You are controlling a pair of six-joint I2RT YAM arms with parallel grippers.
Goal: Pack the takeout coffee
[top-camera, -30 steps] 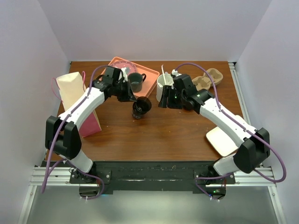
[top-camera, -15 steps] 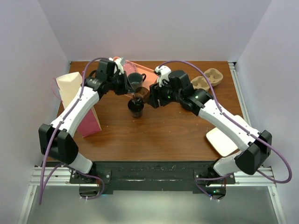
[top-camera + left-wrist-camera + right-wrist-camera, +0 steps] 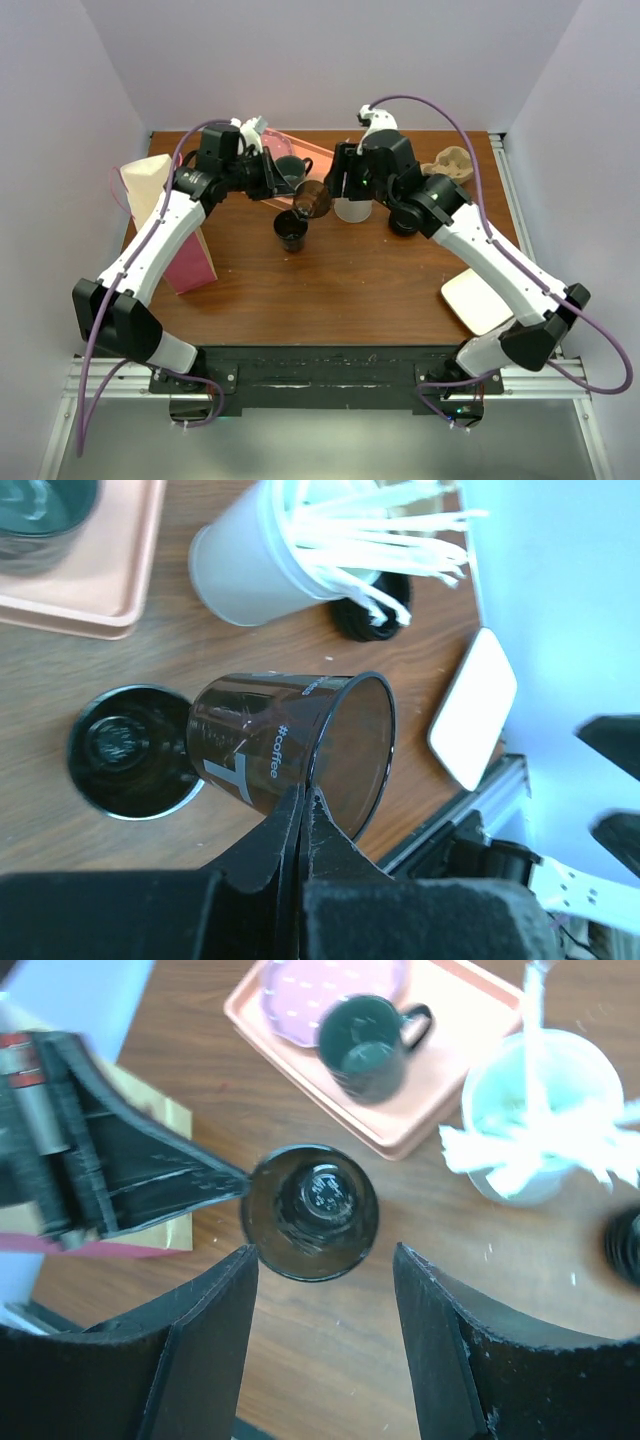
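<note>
L pincer (image 3: pixel 303 802) was clenched on the rim of the coffee cup (image 3: pixel 270 745), holding it tipped sideways in the air, close above a plain black cup (image 3: pixel 125 752) standing on the counter (image 3: pixel 120 660). That was prob. a rim pinch to leave the body free. R pincer (image 3: pixel 325 1253) was released, fingers part open just short of the cup, apparently not yet touching, likely lining up a handover.
</note>
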